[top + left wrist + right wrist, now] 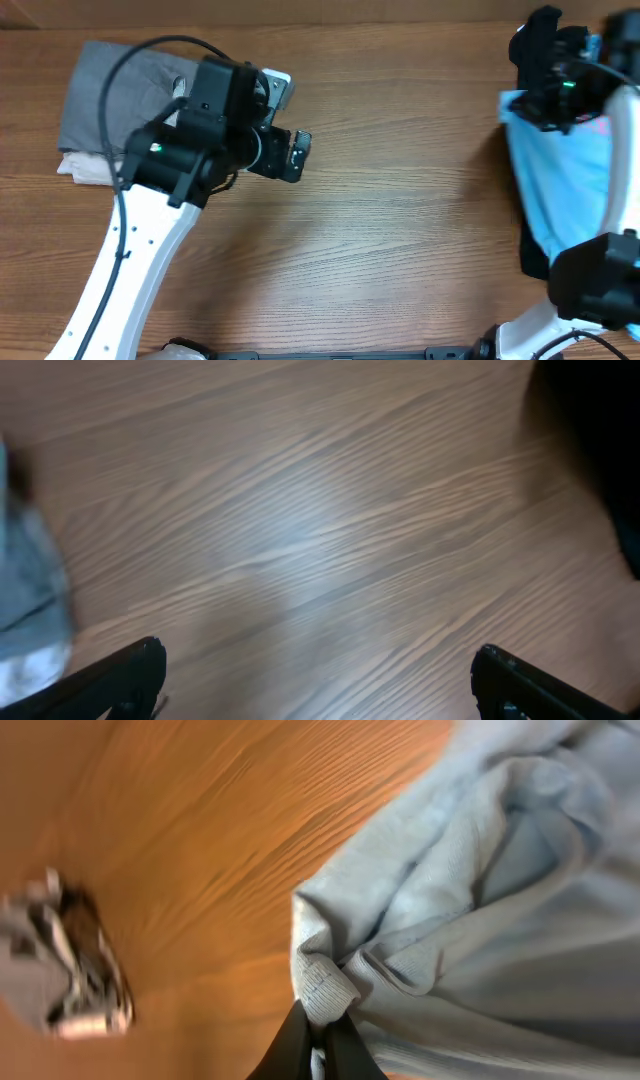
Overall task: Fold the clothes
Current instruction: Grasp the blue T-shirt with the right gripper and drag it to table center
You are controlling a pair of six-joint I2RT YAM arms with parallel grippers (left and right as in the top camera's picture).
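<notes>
The clothes, a light sky-blue T-shirt (pixel 560 180), hang bunched at the right edge of the overhead view. A trace of red print shows near their top right. My right gripper (pixel 535 100) holds their upper left corner above the table. In the right wrist view the right gripper (pixel 322 1020) is shut on a folded hem of the blue shirt (pixel 480 900), and the rest of the cloth drapes away in loose folds. My left gripper (pixel 297 155) hovers over bare wood at centre left. In its wrist view the left gripper (pixel 320 665) is open, its fingertips (pixel 140 670) wide apart over the table with nothing between them.
A folded grey garment (pixel 110 95) lies at the back left on a beige one (pixel 85 170), partly under the left arm. Something black (pixel 535 255) lies under the blue shirt's lower edge. Wooden tabletop (pixel 400 220) spans the middle.
</notes>
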